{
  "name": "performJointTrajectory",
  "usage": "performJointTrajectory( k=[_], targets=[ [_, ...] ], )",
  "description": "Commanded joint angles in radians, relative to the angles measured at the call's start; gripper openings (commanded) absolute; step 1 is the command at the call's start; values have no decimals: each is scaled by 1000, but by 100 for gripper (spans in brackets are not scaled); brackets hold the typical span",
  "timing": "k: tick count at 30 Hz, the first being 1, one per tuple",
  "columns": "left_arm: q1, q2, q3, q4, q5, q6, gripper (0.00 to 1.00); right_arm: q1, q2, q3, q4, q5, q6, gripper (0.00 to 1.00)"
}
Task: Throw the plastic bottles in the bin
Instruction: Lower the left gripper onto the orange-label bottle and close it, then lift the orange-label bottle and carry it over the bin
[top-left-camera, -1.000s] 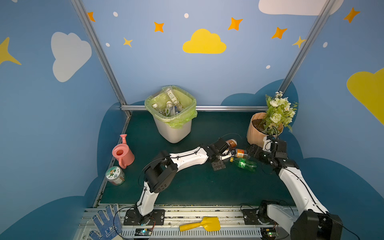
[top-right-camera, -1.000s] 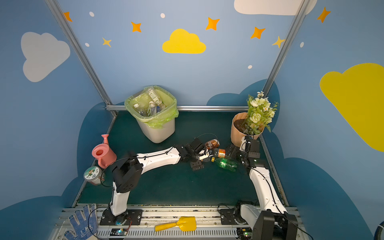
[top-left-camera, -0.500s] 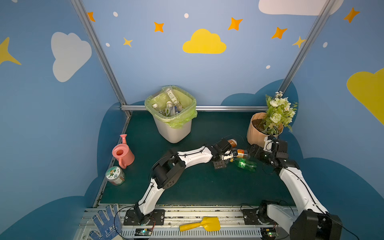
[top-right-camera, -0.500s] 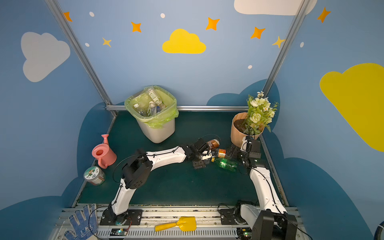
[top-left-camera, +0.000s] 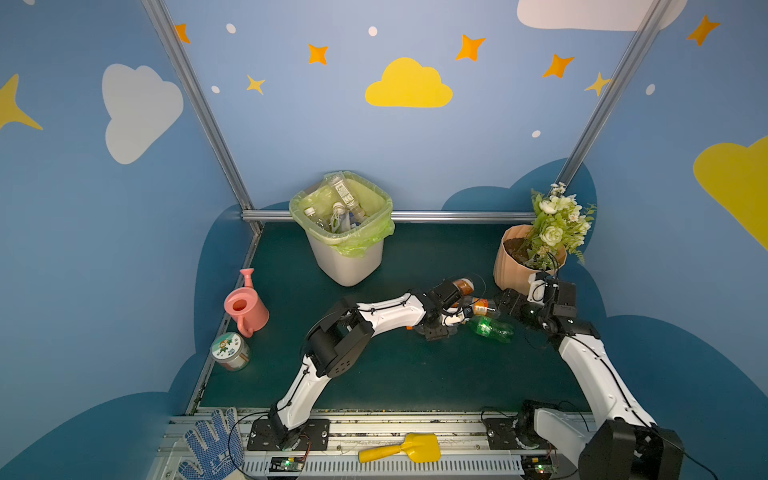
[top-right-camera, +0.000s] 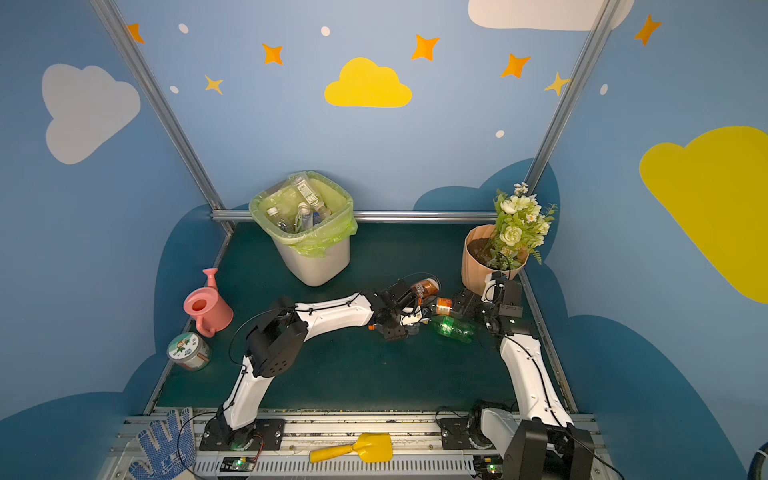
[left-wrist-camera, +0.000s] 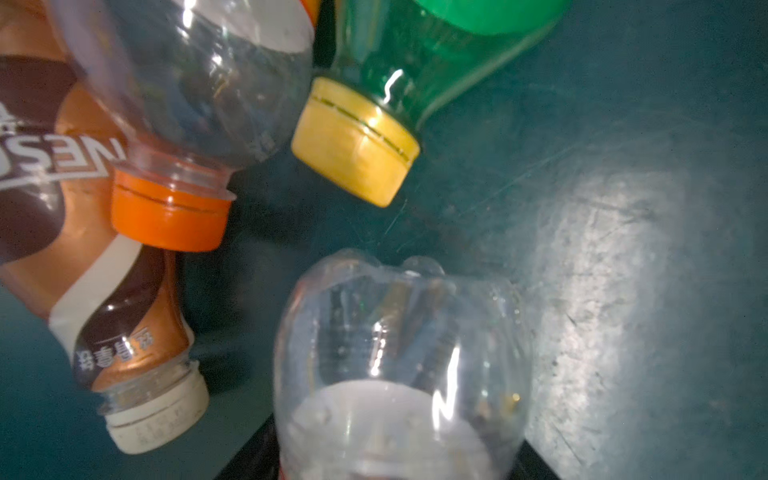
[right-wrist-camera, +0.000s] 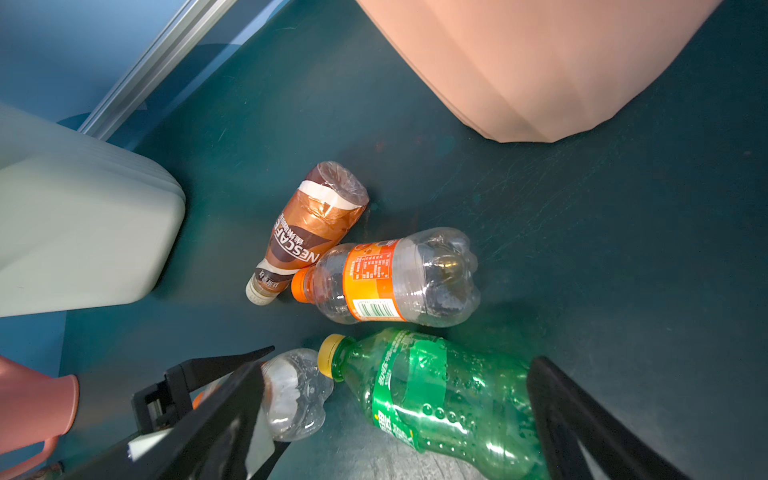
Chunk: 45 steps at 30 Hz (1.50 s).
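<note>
Right wrist view: green bottle (right-wrist-camera: 436, 399) between jaws of wide-spread right pincer (right-wrist-camera: 397, 363).

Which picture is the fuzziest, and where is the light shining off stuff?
Left wrist view: the fuzziest; the clear bottle right by the lens is smeared, and a pale glare patch sits on the green mat. Right wrist view: sharp, with small bright glints on the green bottle. Both top views: evenly lit and crisp, no strong glare.
</note>
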Motion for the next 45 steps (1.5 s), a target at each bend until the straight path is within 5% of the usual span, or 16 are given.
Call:
performJointTrajectory(
  k=[1,11,22,28,33,39,45],
  targets=[
    [1,15,-12,-36,32,-13,67,-6,-1,-18,-4,-11,-1,97],
    [28,-93,-83,49,126,-128,48,-14,-20,-24,-7,-10,0,97],
    [69,-475,-283,352,186,-341,47,-15,-28,-50,1,-18,8,97],
    [109,-766,-402,614,-106,-305,48,-14,-26,-52,14,-27,13,97],
    [164,-927,-381,857,-173,-170,48,-14,-13,-56,37,-64,19,97],
    [352,-893,-246,960,-158,-227,48,-15,-7,-55,44,-94,22,97],
    [579,-663,-69,860,-121,-524,55,-15,-43,-50,22,-79,22,97]
  ],
)
